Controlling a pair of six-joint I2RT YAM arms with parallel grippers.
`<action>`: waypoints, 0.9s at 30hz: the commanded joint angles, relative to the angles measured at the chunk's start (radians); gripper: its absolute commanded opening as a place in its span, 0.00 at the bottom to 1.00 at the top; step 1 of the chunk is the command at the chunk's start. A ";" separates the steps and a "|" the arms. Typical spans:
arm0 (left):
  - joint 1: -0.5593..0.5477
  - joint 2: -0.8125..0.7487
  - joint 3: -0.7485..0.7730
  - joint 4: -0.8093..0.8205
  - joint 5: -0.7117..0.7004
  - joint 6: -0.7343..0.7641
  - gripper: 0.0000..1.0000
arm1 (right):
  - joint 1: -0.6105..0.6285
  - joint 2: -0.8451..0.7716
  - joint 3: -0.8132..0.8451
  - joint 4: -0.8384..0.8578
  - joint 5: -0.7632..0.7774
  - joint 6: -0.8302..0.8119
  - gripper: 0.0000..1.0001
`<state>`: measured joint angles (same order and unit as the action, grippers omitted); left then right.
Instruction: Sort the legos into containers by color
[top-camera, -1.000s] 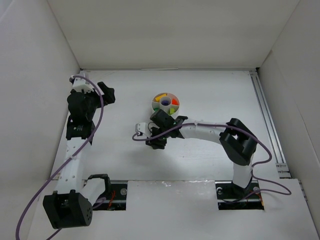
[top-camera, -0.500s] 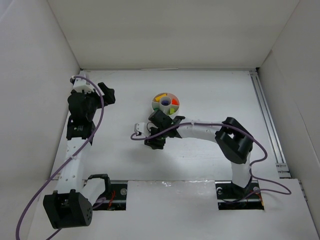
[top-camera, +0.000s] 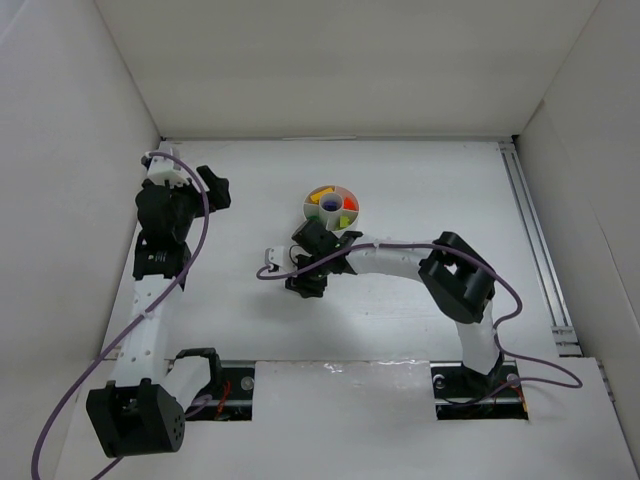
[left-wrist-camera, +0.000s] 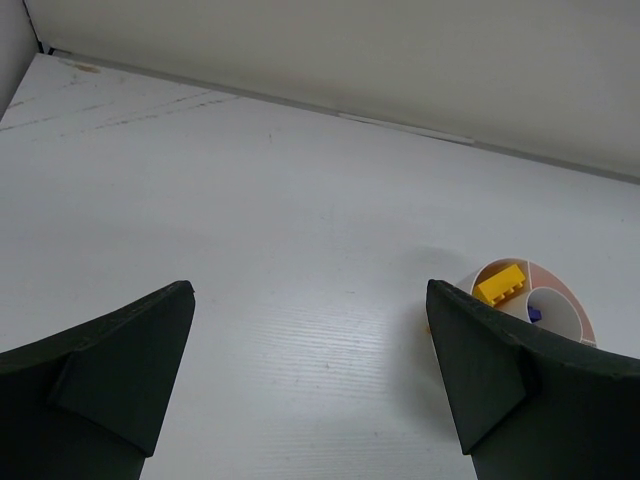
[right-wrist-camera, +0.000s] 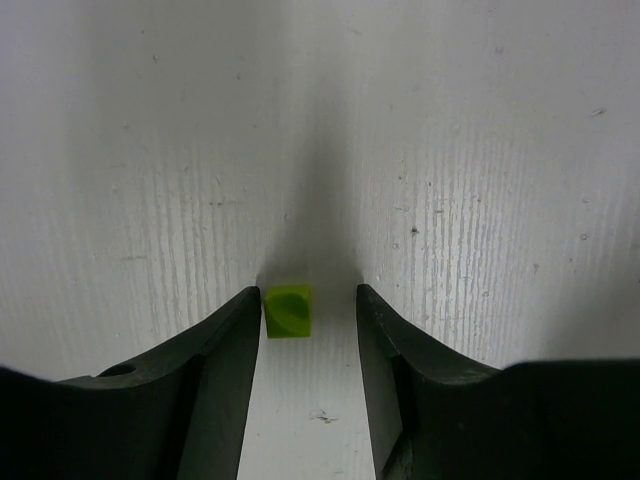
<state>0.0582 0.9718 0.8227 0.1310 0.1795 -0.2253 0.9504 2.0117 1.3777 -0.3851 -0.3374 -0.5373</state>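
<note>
From above, the right gripper (top-camera: 306, 280) is low over the table (top-camera: 430, 190), near the white dish (top-camera: 307, 210), whose compartments hold yellow, orange-red and green pieces. The left gripper (top-camera: 213, 187) hangs well apart at the left side. In the left wrist view its fingers are spread wide with nothing between them, and a yellow brick (left-wrist-camera: 501, 283) lies in the dish. In the right wrist view the fingers stand apart around a small green brick (right-wrist-camera: 288, 311) on the table, not yet pinching it. The brick sits close against one finger, with a gap to the other. I think that finger may push it first on closing, so the brick can turn or jump out.
</note>
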 joint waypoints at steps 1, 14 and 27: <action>0.000 -0.005 -0.016 0.044 0.003 0.030 1.00 | 0.008 0.009 0.014 -0.008 -0.015 -0.020 0.48; 0.000 0.013 -0.016 0.062 0.012 0.030 1.00 | 0.008 0.006 0.004 -0.008 -0.017 -0.039 0.19; 0.000 0.050 -0.016 0.107 0.067 0.030 1.00 | -0.173 -0.271 0.089 -0.101 -0.132 0.138 0.15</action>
<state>0.0582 1.0218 0.8093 0.1753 0.2096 -0.2058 0.8249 1.8355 1.4128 -0.5148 -0.4168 -0.4915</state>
